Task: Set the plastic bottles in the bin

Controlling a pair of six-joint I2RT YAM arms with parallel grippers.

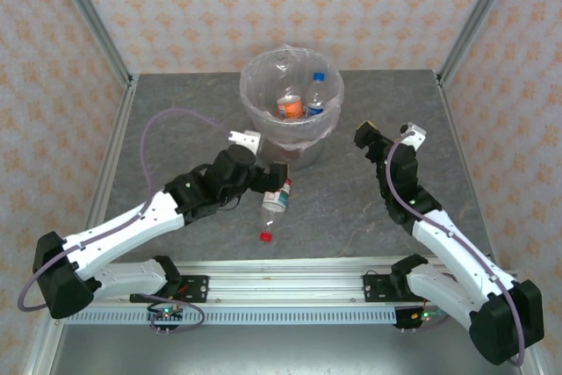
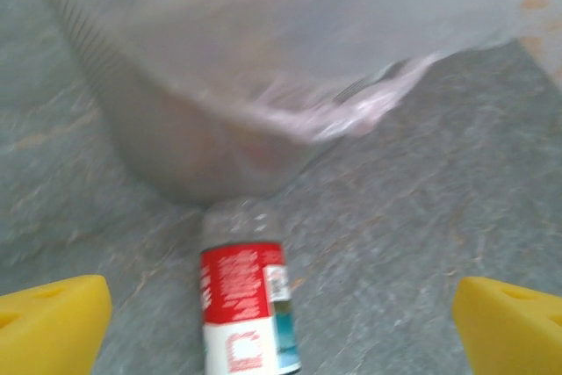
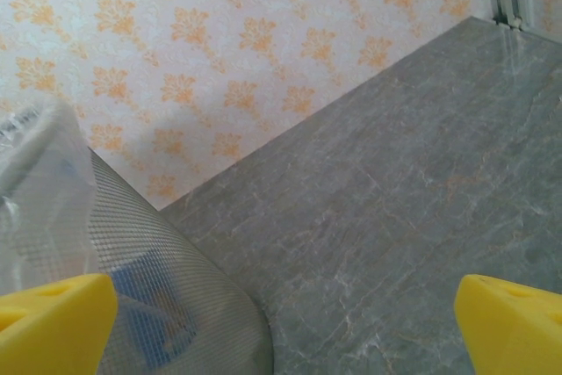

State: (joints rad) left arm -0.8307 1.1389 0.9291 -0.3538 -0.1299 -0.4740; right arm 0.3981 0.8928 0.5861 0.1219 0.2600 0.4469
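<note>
**One bottle on the table, both pincers released**

The grey table (image 1: 351, 208) has stone-like veins. At upper centre stands the round grey bin (image 1: 303, 155), lined with a thin translucent bag. It holds an orange-labelled bottle (image 1: 290, 105) and a blue-capped bottle (image 1: 317, 94). A clear red-labelled bottle (image 2: 246, 305), its writing too blurred to read, lies before the bin between the spread yellow fingers of the left gripper (image 2: 281, 331). The right gripper (image 3: 285, 327) also gapes, grasping nothing. A small red cap (image 1: 265, 236) is on the red-labelled bottle.

One bin (image 1: 248, 104), two bottles (image 1: 291, 105) visible inside, one red-labelled bottle (image 1: 277, 197) on the table (image 1: 176, 138), its cap (image 1: 265, 237) on.

Overhead rear view; both wrist views low, close on the bin (image 1: 307, 154).
</note>
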